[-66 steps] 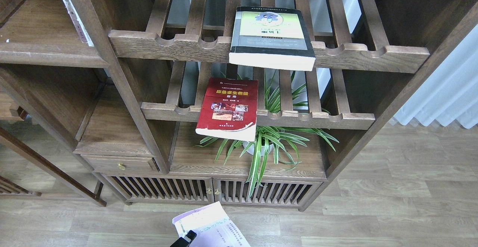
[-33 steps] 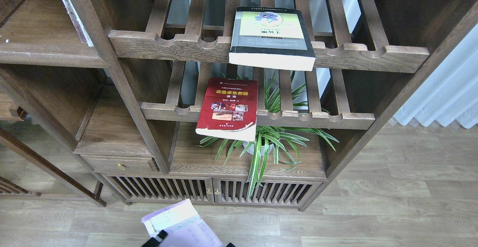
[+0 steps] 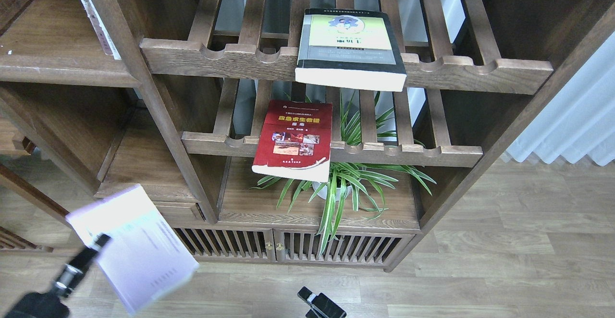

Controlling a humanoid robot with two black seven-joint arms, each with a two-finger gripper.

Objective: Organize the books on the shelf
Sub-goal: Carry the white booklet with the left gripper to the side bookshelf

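My left gripper (image 3: 97,242) rises from the bottom left corner, shut on the edge of the white-and-lavender book (image 3: 139,248), which hangs tilted and blurred in front of the low drawer. The thick black-edged book with the yellow-green cover (image 3: 350,49) lies flat on the upper slatted rack and overhangs its front rail. On the lower slatted rack lies the red book with small photos (image 3: 294,140), also overhanging. The solid dark-brown shelf (image 3: 53,66) is at the upper left. Only a black tip of my right gripper (image 3: 319,304) shows at the bottom edge.
A thin white book with reddish spine marks (image 3: 98,20) leans at the right end of the upper left shelf. A potted spider plant (image 3: 343,183) stands on the board under the racks. Below are slatted cabinet doors (image 3: 274,246) and a small drawer (image 3: 180,210); a white curtain (image 3: 576,126) hangs at right.
My left gripper has carried the white-and-lavender book from the bottom centre leftward and upward. The right gripper's tip has come into view at the bottom edge. The other two books have not moved.
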